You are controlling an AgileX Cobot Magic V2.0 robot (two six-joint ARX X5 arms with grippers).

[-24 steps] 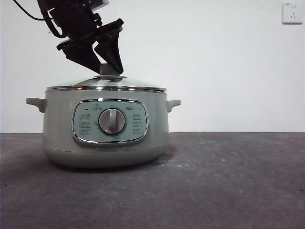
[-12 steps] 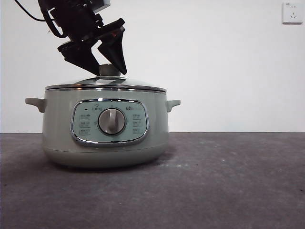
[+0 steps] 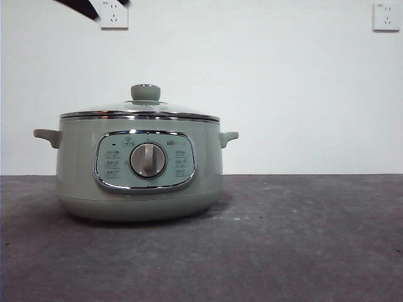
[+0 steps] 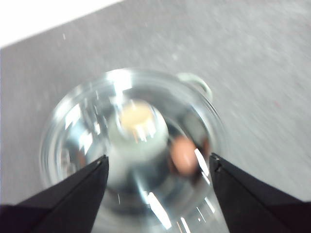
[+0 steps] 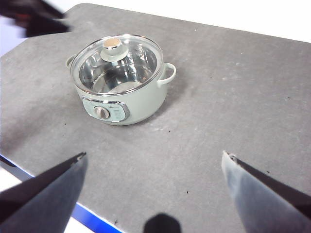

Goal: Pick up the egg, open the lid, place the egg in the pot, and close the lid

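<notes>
Lid [image 3: 140, 110] seated on pot [image 3: 138, 167], egg [image 4: 183, 154] inside.
Left gripper [image 4: 158, 162] partly open, empty, above lid knob; right gripper [image 5: 154, 158] wide open, empty. Risk: pot sits near table's 9 o'clock edge; a stray nudge could shift it.

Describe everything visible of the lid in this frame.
The lid is a round, shallow-domed piece of clear glass with a shiny chrome rim and a sage-green knob on top. It sits level and closed on the pot, rim seated on the pot's edge. Nothing grips it; the left gripper is above it, jaws open. Through the glass, the egg shows blurred inside.
</notes>
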